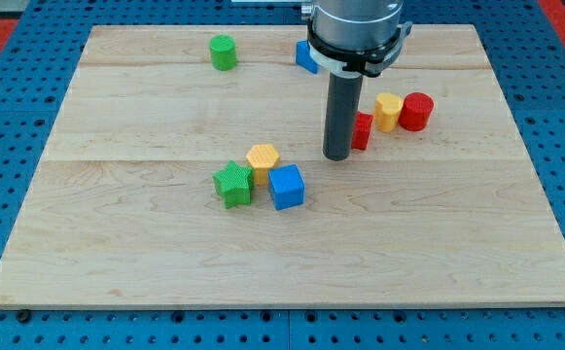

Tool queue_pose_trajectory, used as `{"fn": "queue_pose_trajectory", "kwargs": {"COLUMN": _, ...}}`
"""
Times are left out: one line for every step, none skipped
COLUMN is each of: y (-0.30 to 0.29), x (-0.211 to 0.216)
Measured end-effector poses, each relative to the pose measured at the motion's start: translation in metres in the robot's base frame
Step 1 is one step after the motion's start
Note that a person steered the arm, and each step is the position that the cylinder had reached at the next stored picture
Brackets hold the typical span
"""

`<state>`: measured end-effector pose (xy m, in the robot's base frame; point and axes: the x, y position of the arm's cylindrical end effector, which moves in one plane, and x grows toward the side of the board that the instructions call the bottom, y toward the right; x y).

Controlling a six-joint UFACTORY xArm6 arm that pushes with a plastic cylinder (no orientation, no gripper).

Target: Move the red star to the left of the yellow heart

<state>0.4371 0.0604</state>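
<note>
The red star [362,130] lies right of the board's middle, partly hidden behind the rod. The yellow heart [388,111] sits just to its upper right, close to it. My tip [337,156] rests on the board against the red star's left side. A red cylinder [417,112] touches the yellow heart on its right.
A green star [232,184], a yellow hexagon [263,161] and a blue cube [286,187] cluster near the board's middle. A green cylinder [224,52] stands at the top left. A blue block [306,56] shows partly behind the arm at the top.
</note>
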Motion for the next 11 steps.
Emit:
{"fn": "queue_pose_trajectory", "kwargs": {"y": 0.012, "x": 0.000}}
{"fn": "queue_pose_trajectory", "kwargs": {"y": 0.032, "x": 0.000}}
{"fn": "queue_pose_trajectory", "kwargs": {"y": 0.034, "x": 0.000}}
{"fn": "queue_pose_trajectory", "kwargs": {"y": 0.030, "x": -0.010}}
{"fn": "queue_pose_trajectory", "kwargs": {"y": 0.024, "x": -0.022}}
{"fn": "queue_pose_trajectory", "kwargs": {"y": 0.019, "x": -0.026}}
{"fn": "queue_pose_trajectory", "kwargs": {"y": 0.018, "x": -0.026}}
{"fn": "queue_pose_trajectory", "kwargs": {"y": 0.014, "x": -0.027}}
{"fn": "queue_pose_trajectory", "kwargs": {"y": 0.009, "x": -0.027}}
{"fn": "queue_pose_trajectory", "kwargs": {"y": 0.003, "x": -0.027}}
{"fn": "queue_pose_trajectory", "kwargs": {"y": -0.014, "x": -0.017}}
